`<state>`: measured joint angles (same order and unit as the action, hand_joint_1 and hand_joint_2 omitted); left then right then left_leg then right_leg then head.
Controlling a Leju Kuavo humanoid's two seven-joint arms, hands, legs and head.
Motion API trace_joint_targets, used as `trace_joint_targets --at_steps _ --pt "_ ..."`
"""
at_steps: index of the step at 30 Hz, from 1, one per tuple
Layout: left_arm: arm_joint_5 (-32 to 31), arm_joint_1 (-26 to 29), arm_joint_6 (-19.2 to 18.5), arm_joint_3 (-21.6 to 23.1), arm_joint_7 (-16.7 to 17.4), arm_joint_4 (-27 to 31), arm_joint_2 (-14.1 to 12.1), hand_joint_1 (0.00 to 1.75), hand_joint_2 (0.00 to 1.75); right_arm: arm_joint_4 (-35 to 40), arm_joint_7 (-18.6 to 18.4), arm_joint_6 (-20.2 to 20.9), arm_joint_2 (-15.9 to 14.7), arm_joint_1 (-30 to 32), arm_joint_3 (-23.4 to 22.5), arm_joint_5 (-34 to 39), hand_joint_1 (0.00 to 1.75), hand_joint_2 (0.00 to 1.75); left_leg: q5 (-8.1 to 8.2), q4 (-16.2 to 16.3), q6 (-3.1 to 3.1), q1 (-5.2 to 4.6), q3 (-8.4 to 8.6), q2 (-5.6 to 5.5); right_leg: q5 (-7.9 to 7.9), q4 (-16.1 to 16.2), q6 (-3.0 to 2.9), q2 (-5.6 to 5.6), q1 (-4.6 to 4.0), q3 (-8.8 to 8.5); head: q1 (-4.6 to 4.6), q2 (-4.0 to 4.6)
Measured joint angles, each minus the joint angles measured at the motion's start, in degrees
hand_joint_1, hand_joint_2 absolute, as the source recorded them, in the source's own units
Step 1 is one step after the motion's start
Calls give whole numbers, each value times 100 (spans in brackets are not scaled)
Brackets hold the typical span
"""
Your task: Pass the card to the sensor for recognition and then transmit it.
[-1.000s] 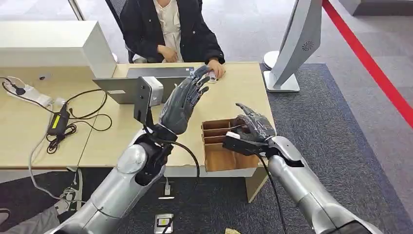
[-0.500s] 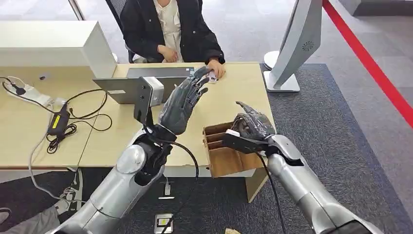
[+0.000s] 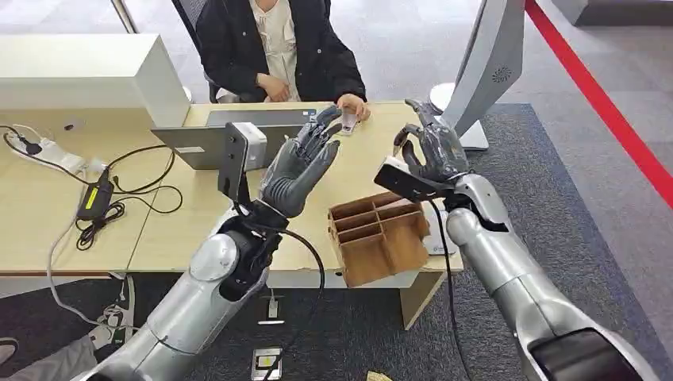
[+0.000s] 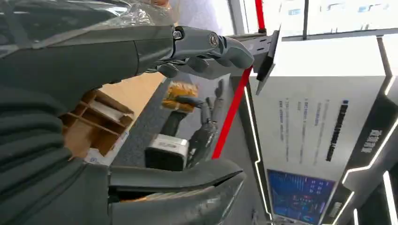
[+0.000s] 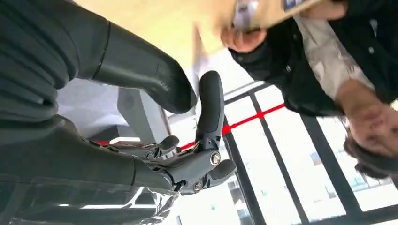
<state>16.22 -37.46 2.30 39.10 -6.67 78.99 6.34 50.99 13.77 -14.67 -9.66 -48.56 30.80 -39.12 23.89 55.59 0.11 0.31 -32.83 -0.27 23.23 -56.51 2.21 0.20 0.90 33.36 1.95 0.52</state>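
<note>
A seated person's hand (image 3: 355,105) holds a small pale device (image 3: 348,121) just above the far edge of the table. My left hand (image 3: 301,167) is raised with fingers spread, its fingertips close to the device and holding nothing; in the left wrist view that hand (image 4: 70,70) has thumb and fingers apart. My right hand (image 3: 428,151) is lifted above the table's right side, pinching a card between thumb and index finger. In the right wrist view this hand (image 5: 70,117) faces the device (image 5: 244,11). A white box-shaped camera is mounted on my left wrist, beside a grey laptop (image 3: 206,143).
A compartmented wooden box (image 3: 381,238) sits skewed at the table's front right edge. Cables and a power adapter (image 3: 99,198) lie on the left. A large white case (image 3: 87,75) stands at the far left, and a white kiosk stand (image 3: 484,71) is on the carpet to the right.
My right hand has risen out of the wooden box and moved toward the far side. The box has turned and slid toward the front edge. The person's hand lifted the device slightly.
</note>
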Motion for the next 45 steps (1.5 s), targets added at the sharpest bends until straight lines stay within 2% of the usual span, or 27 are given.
trace_joint_targets --at_steps 7,17,25,31,32,33,34,35,40,45 --pt "22 -83 11 4 -151 -53 90 0 175 -260 249 -37 13 -533 -81 -2 175 175 1 0 0 -1 -2 -1 0 0 0 0 0 0 2 0" --pt "28 -138 -55 13 -229 -151 205 0 175 -1421 417 -13 352 -1238 -37 -297 175 175 1 -1 0 0 -4 -2 0 -2 0 0 -1 0 0 0" --pt "79 -174 -72 24 -229 -210 247 0 175 -2212 140 278 684 -1675 33 -503 175 175 1 0 0 0 -3 -1 1 -2 0 0 0 1 0 0" --pt "127 -206 -164 26 -197 -247 262 0 175 -2561 -48 378 831 -1753 59 -553 171 175 1 0 0 0 -3 -2 1 -1 0 0 -1 1 0 0" --pt "127 -209 -171 26 -181 -249 262 0 175 -2590 -59 378 835 -1756 63 -553 117 175 1 -1 0 0 -3 -3 1 -1 0 0 -1 1 0 0" --pt "129 -213 -177 26 -170 -251 262 0 175 -2618 -75 380 850 -1758 68 -553 117 175 1 -1 0 0 -4 -3 1 -1 0 -1 -1 1 0 0" --pt "133 -224 -184 26 -162 -254 262 0 175 -2671 -77 387 866 -1767 72 -553 19 175 1 -1 0 0 -3 -3 1 -1 0 -1 -1 1 0 0" --pt "144 -240 -192 28 -142 -254 262 0 175 -2741 -85 389 881 -1770 77 -557 0 175 1 0 0 0 -3 -3 1 -1 0 -1 -1 1 -2 0" --pt "159 -266 -227 28 -83 -254 262 0 175 -2914 -107 369 916 -1728 98 -599 0 175 1 0 0 0 -3 -2 1 -1 0 -1 0 2 0 0" --pt "166 -268 -227 28 -35 -254 262 0 175 -3012 -35 99 920 -1712 116 -649 0 175 1 0 0 0 -3 -1 1 -1 0 0 0 1 0 0"
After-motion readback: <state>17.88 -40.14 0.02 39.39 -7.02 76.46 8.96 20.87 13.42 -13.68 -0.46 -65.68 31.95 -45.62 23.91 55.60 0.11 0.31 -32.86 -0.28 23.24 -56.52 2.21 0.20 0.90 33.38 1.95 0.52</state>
